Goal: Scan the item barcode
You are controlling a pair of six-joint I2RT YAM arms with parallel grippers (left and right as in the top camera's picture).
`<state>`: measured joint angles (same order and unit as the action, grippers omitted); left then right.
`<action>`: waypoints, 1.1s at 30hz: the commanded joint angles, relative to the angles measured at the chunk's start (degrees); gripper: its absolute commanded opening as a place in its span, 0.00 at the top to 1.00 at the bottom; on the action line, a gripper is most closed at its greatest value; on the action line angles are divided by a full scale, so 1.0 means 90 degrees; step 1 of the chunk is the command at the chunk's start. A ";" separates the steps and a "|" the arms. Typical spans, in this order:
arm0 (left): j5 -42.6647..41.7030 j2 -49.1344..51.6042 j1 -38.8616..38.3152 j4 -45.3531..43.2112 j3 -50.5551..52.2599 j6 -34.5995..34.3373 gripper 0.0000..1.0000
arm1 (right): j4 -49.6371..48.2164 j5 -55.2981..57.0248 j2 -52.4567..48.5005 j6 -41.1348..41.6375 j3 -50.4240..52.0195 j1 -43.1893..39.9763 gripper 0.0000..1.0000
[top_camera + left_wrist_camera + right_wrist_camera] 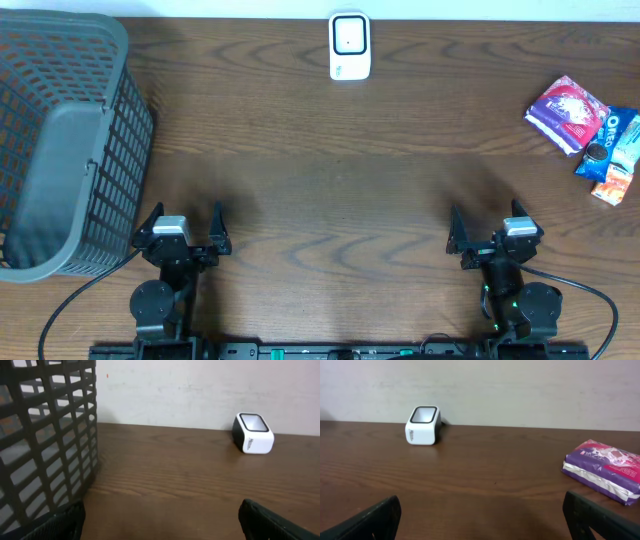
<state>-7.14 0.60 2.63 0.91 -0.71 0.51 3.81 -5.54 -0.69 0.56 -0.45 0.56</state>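
Jaws spread wide on both sides, nothing gripped: left gripper [185,218] and right gripper [487,222] are raised at the near edge of the table [330,190]. The white barcode scanner [350,46] sits at the far edge, window up, reachable by either arm. The purple snack packet [568,113] and the blue Oreo pack [612,138] lie far right, well apart from the scanner, so the pick looks like the right arm's. The grey mesh basket [125,150] at left probably waits for scanned goods.
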 commanded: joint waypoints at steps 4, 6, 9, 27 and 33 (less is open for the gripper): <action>-0.0129 -0.0058 0.0034 0.0308 0.0053 0.0250 0.02 | 0.0022 0.0005 0.0041 -0.0092 0.0010 0.0080 0.01; -0.0136 -0.0058 0.0032 0.0308 0.0053 0.0250 0.02 | 0.0022 0.0005 0.0041 -0.0092 0.0010 0.0080 0.01; -0.0153 -0.0058 0.0032 0.0308 0.0053 0.0253 0.02 | 0.0022 0.0005 0.0041 -0.0092 0.0010 0.0080 0.01; -0.0158 -0.0058 -0.0121 0.0308 0.0053 0.0355 0.02 | 0.0022 0.0005 0.0041 -0.0092 0.0010 0.0080 0.01; -0.0155 -0.0058 -0.0121 0.0308 0.0053 0.0372 0.02 | 0.0022 0.0007 0.0041 -0.0092 0.0010 0.0080 0.01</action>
<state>-7.16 0.58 1.72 0.95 -0.73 3.05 3.81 -5.52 -0.69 0.56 -0.45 0.56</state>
